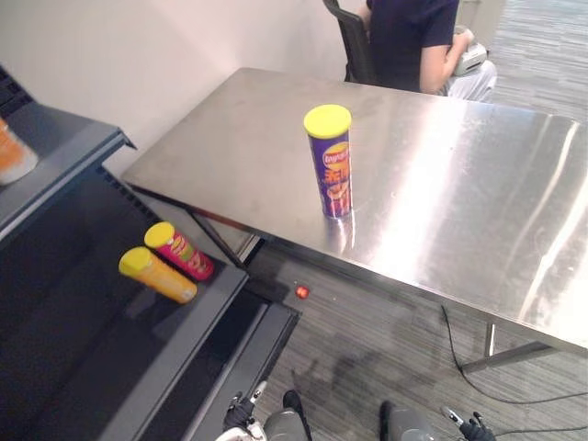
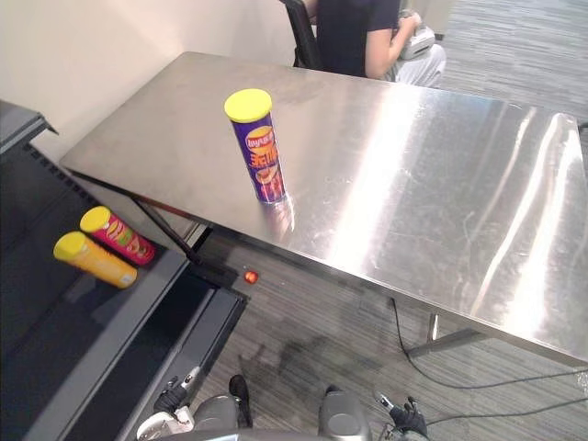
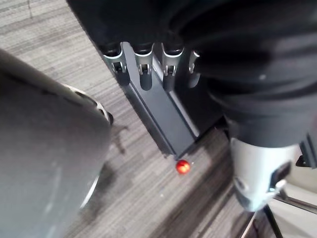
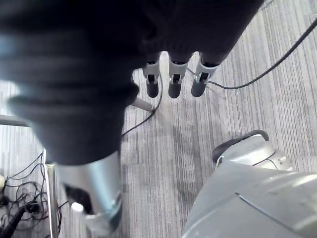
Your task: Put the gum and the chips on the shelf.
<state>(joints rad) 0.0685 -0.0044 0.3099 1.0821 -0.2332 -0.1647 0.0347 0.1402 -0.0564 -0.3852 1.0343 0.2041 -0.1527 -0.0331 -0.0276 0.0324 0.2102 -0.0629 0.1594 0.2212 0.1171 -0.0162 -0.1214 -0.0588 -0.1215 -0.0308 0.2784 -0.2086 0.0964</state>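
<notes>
Surface [image 1: 478,211], brushed steel: purple chips can [image 1: 332,165] upright near its front edge. Person [image 1: 413,37] seated behind. Red ball [image 1: 301,291] on striped floor [image 1: 367,349]. Fingers straight on left robot hand [image 3: 144,74] and right robot hand [image 4: 173,82], both empty.

Steel table [image 1: 441,184] glaring; grey striped floor [image 1: 367,340]; pale wall [image 1: 110,55] behind.

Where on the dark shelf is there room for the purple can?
The dark shelf tier is bare on the robot's side of the red can and orange can, which crowd its table-side end. The steel table around the purple yellow-lidded can is bare.
</notes>
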